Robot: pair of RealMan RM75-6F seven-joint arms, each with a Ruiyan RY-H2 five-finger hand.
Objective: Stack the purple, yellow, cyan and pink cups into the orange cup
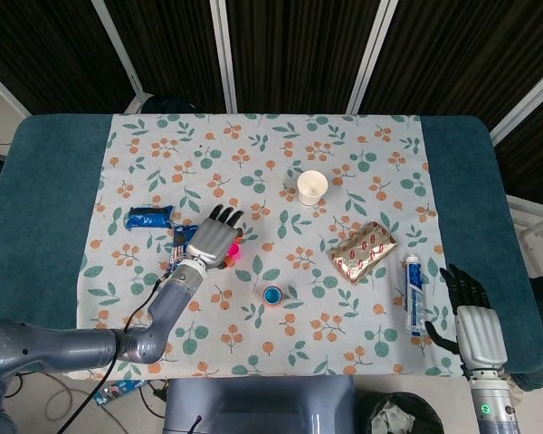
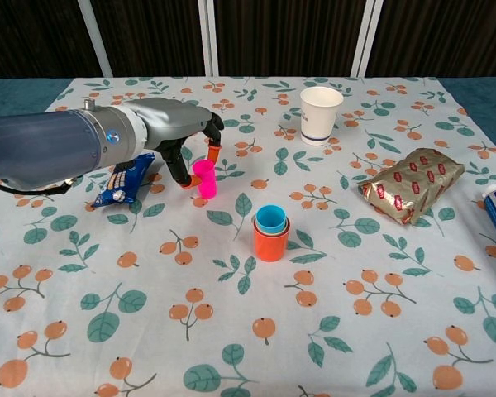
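The cyan cup (image 2: 271,219) already sat inside the orange cup (image 2: 270,241), near the middle of the table (image 2: 331,331); purple and yellow cups could not be seen, probably nested below. Only the pink cup (image 2: 203,178) was left. It stood upright, its long axis vertical, mouth up, and the left hand (image 2: 167,132) pinched it between its fingertips (image 2: 186,184). The right hand (image 1: 475,330) rested far away, fingers apart.

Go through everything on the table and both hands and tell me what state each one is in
pink cup: upright on the cloth, pinched by the left hand
orange cup: upright, cyan cup nested inside
paper cup: upright, apart
gold packet: lying flat
toothpaste tube: lying flat
right hand: open, holding nothing
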